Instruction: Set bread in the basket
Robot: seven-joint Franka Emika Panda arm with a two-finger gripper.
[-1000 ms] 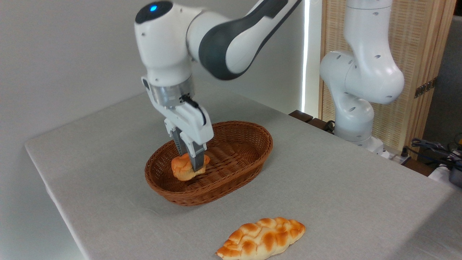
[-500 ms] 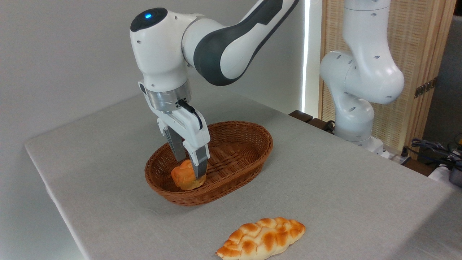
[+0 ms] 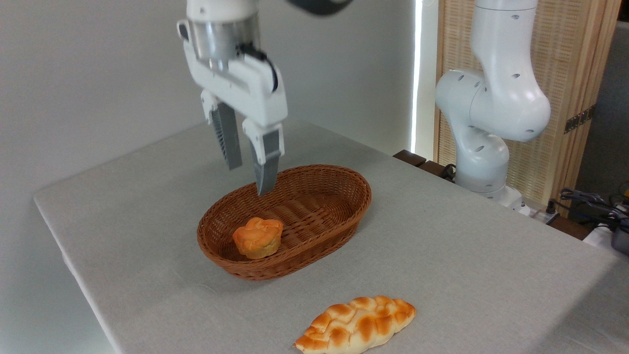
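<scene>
Orange-gold bread [image 3: 257, 238] is sitting upright on the floor of the wicker basket [image 3: 339, 189], left of frame centre, while the end effector [image 3: 248, 178] is hanging above it, fingers parted and empty. Best play, I'd judge: lifting straight up, clearing the rim, ignoring the braided loaf [image 3: 356, 325] on the desk [image 3: 467, 275].

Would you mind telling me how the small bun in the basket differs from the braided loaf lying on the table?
The bun is small, round and muffin-shaped; the braided loaf is long and flat. The bun sits inside the basket; the loaf lies on the table, nearer the camera. The bun is plain orange-golden; the loaf has pale and brown patches. Neither touches the open gripper.
</scene>
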